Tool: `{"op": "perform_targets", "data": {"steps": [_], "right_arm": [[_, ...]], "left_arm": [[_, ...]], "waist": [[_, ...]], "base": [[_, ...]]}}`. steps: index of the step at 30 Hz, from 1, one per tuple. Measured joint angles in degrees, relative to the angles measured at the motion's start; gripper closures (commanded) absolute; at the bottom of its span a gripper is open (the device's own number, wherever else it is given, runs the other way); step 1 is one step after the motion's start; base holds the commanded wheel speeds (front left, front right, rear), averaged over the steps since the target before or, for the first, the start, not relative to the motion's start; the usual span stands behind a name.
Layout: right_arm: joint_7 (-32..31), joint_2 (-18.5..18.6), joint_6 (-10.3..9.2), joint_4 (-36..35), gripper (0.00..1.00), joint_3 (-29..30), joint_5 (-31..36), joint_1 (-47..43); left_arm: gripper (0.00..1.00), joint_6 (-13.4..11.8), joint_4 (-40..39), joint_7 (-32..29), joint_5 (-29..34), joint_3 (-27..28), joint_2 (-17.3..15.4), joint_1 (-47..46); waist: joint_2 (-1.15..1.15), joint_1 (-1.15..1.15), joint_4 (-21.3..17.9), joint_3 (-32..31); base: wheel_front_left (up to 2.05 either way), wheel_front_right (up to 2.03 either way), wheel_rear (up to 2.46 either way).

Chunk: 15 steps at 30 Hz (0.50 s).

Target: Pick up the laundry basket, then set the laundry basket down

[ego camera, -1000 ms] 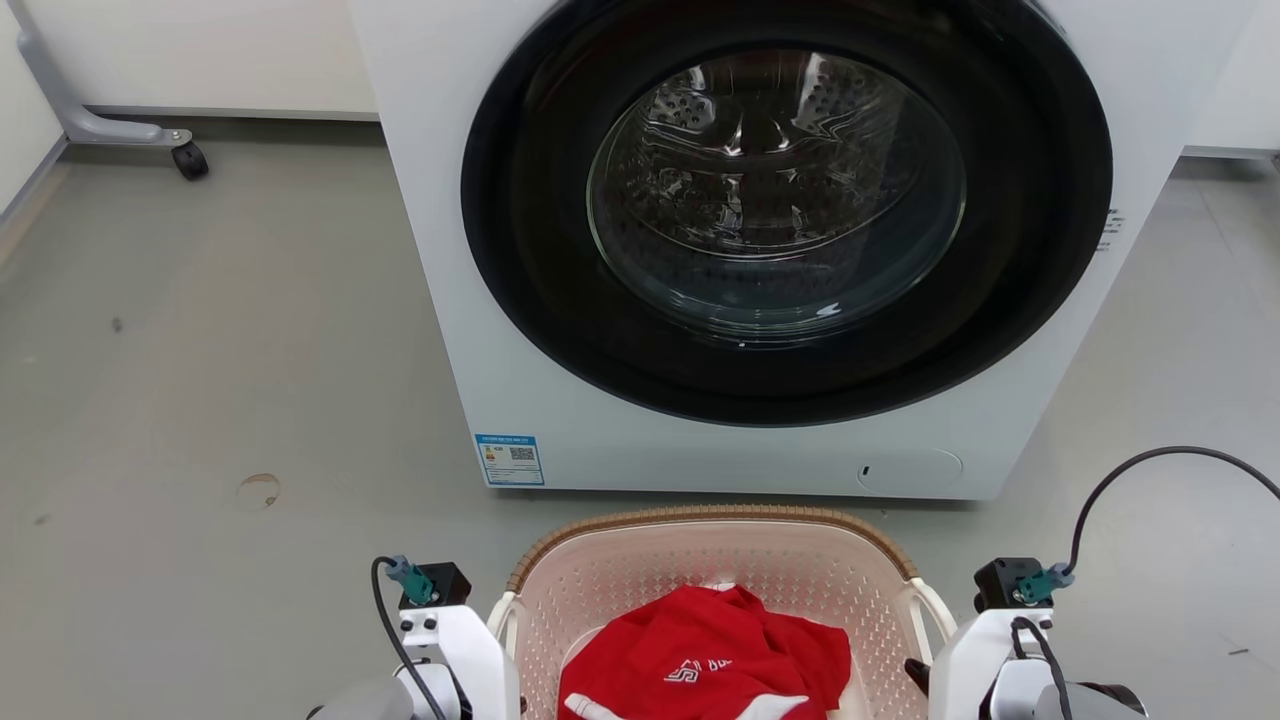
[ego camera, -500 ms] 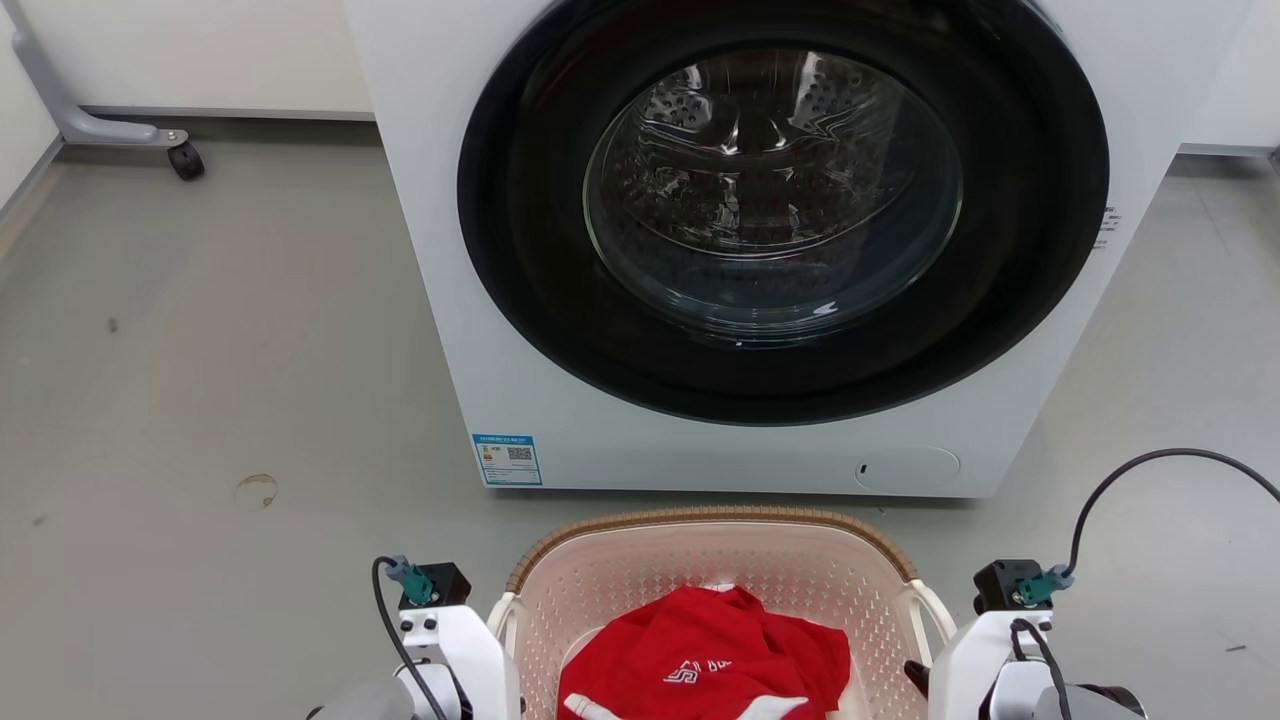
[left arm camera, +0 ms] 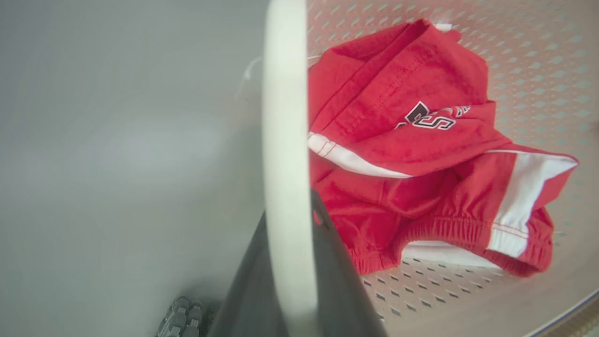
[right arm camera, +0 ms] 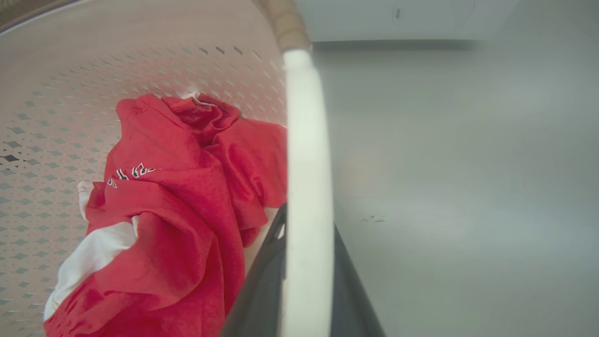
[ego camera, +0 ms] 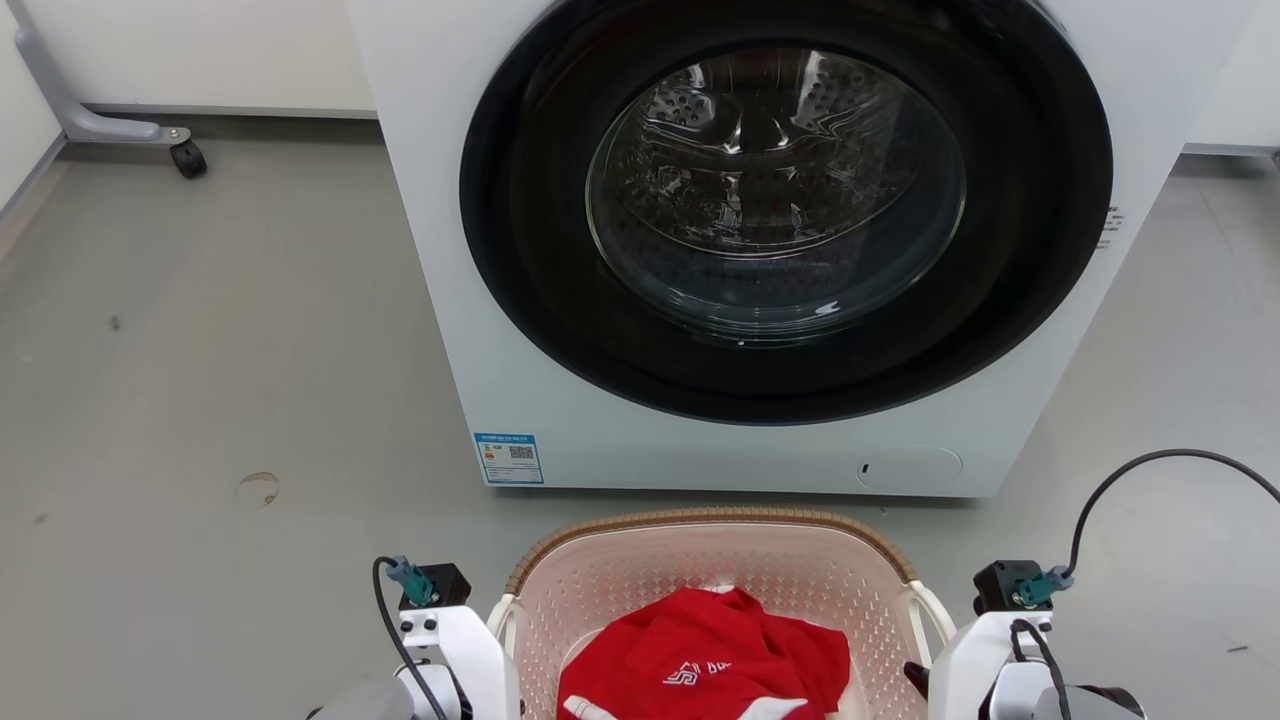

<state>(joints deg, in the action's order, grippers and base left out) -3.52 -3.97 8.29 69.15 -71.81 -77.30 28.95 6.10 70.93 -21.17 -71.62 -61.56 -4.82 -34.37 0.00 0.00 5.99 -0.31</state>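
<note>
laundry basket [ego camera: 720,518] close before washer [ego camera: 430,250], red garment [ego camera: 700,650] inside

The head view's bottom edge cuts off the laundry basket [ego camera: 715,518] and red garment [ego camera: 700,645].

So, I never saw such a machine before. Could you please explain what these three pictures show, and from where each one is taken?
It is a wheeled robot with two arms. The wide picture comes from a camera on its head. It looks down at a grey floor, a white washing machine with its door shut, and a pink laundry basket in front of it. A red garment lies in the basket. The other two pictures come from cameras on the wrists. The left gripper is closed on the white left handle, and the right gripper on the right handle. I cannot tell whether the basket is already off the floor.
</note>
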Motion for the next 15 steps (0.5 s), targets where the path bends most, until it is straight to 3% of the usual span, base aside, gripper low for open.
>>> {"op": "perform_targets", "data": {"steps": [15], "right_arm": [[0.0,0.0,0.0,0.0,1.0,-0.8,-0.4,0.0]], "left_arm": [[1.0,-0.3,0.0,0.0,-0.1,0.0,0.0,0.0]], "waist": [[0.0,0.0,-0.4,0.0]], "base": [[0.0,0.0,0.0]]}}
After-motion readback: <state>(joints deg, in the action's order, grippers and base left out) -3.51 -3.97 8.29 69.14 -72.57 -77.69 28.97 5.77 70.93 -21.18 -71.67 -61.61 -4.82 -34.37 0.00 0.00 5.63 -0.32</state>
